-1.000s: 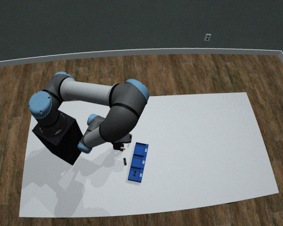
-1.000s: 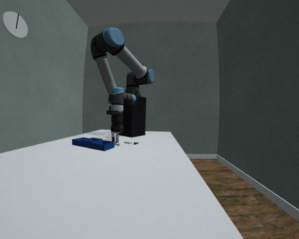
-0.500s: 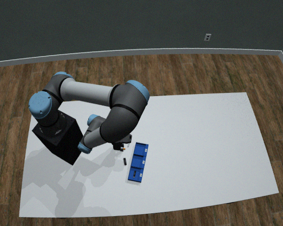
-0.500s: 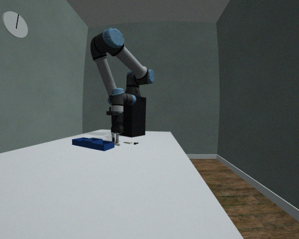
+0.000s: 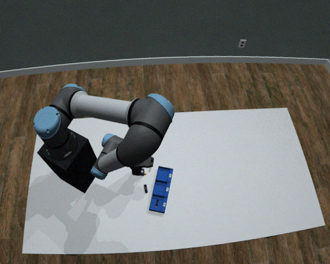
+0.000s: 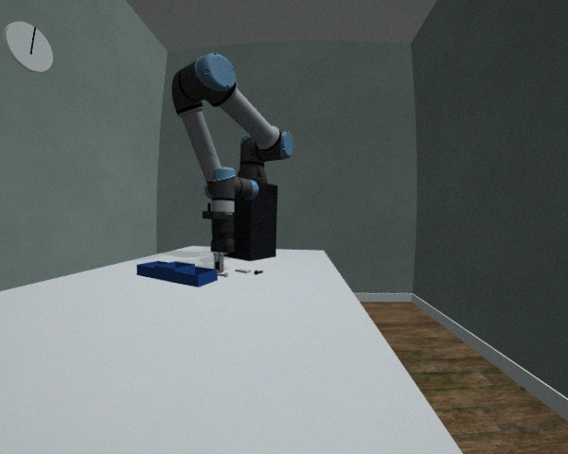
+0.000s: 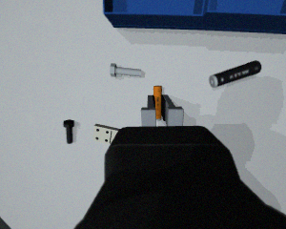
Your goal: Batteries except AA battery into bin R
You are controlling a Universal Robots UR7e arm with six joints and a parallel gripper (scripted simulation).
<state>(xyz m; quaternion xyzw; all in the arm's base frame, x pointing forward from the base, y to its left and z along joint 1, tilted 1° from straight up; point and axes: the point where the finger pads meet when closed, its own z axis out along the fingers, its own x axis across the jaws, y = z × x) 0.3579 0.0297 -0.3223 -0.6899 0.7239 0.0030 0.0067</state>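
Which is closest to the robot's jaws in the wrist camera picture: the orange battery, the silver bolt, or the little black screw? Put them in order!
1. Orange battery: between the jaws, gripped.
2. Silver bolt: up and left.
3. Black screw: far left.

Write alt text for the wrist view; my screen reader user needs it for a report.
The hand is shut on a small orange battery on the white table. Nearby lie a black battery, a grey bolt, a black screw and a white domino, with the blue bin beyond.
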